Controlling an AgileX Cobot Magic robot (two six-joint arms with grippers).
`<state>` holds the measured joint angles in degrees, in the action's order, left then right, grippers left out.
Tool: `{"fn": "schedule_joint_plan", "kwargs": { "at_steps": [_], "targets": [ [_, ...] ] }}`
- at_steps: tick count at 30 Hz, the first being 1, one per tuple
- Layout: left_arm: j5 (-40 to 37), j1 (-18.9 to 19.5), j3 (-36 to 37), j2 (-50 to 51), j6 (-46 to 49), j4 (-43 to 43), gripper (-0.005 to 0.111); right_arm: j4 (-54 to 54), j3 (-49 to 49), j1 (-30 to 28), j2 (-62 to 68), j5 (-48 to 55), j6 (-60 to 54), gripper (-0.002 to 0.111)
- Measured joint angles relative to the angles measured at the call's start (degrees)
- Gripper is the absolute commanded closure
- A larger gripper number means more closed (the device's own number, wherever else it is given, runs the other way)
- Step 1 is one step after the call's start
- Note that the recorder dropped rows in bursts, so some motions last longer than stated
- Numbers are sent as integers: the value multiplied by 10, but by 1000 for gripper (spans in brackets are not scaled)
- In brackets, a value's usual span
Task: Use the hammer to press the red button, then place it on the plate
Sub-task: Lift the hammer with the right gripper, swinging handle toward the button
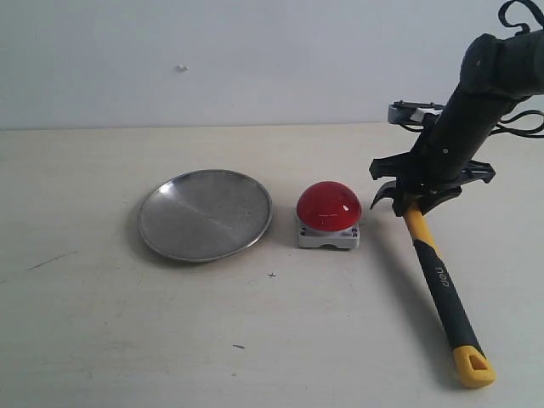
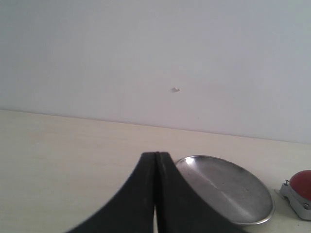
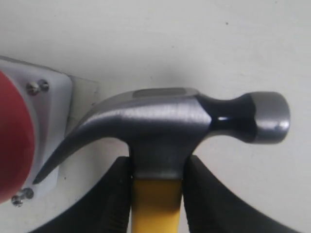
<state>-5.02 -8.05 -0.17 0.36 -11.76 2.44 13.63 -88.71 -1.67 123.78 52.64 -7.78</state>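
While right hand [image 3: 156, 167] grips hammer [image 3: 160, 121] below head, claw beside — perhaps touching — red button [image 3: 12, 141], left hand [image 2: 155, 159] closed.

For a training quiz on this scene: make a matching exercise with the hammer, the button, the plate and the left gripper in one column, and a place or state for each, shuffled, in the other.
Things:
1 hammer
2 button
3 plate
4 left gripper

Places or states:
A shut, holding nothing
B between the plate and the hammer
C handle clamped in the right gripper
D empty, farthest left in the exterior view

Pairs: 1-C; 2-B; 3-D; 4-A
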Motion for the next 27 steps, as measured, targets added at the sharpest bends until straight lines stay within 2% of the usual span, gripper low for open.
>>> {"fn": "schedule_joint_plan", "kwargs": {
  "at_steps": [9,15,21,27],
  "targets": [
    [0,0,0,0,0,0,107,151,58,-50,-51,-9,-130,108],
    [0,0,0,0,0,0,107,286,126,-124,-73,0,-274,108],
    [0,0,0,0,0,0,107,460,189,-198,-88,71,-443,108],
    [0,0,0,0,0,0,107,584,242,-218,-88,120,-563,108]
  ]
}}
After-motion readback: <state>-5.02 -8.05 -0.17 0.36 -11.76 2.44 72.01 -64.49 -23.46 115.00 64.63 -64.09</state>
